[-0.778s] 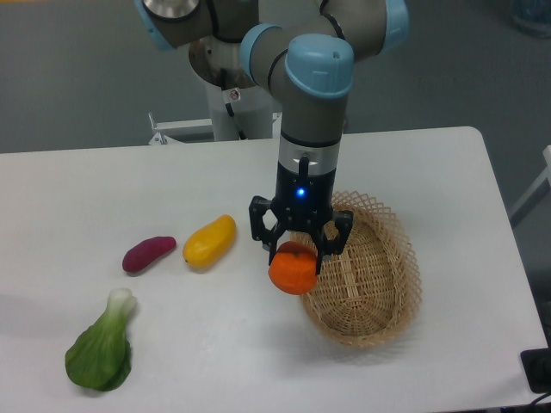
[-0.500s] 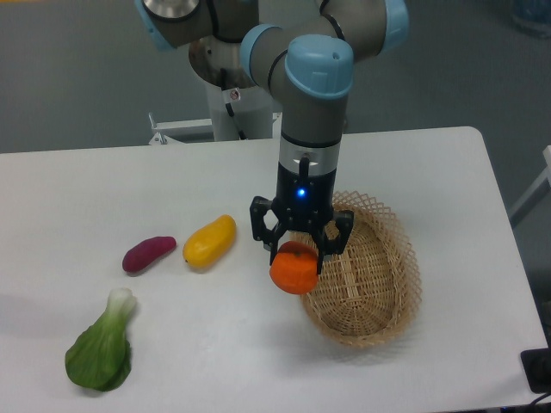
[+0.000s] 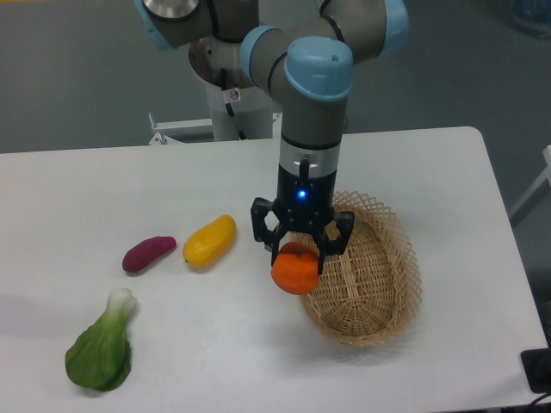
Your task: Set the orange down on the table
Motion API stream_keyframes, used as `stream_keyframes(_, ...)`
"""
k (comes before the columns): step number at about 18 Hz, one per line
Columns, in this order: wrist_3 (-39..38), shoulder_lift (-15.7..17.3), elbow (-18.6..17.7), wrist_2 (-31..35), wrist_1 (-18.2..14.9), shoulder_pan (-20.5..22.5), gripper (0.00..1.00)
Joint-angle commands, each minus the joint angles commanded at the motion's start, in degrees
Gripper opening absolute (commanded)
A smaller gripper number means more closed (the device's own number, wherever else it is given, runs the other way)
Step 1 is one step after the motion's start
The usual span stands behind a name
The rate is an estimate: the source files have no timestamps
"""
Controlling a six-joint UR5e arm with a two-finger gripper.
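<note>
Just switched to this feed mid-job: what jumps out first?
The gripper is shut on the orange, held at the left rim of the wicker basket near the middle of the table. To its left lie a yellow fruit, a purple vegetable and a leafy green.

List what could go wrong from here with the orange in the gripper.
The orange is held by the gripper right at the wicker basket's left rim; released here, it might land on the rim or drop back in. Round fruit may also roll across the table toward the yellow fruit.
</note>
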Motion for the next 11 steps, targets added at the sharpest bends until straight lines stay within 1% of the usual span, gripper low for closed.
stream_keyframes(2, -0.3, -1.7, 0.3, 3.6, 0.5, -2.7, 0.63)
stream_keyframes(3, -1.6, -3.5, 0.7, 6.5, 0.5, -4.3, 0.63)
stream_keyframes(4, -3.3, -4.7, 1.1, 7.6, 0.6, -5.1, 0.63)
stream_keyframes(7, -5.3, -8.3, 2.4, 8.1, 0.7, -7.0, 0.63)
stream_keyframes(11, -6.1, -11.1, 2.3, 8.1, 0.7, -8.7, 0.63)
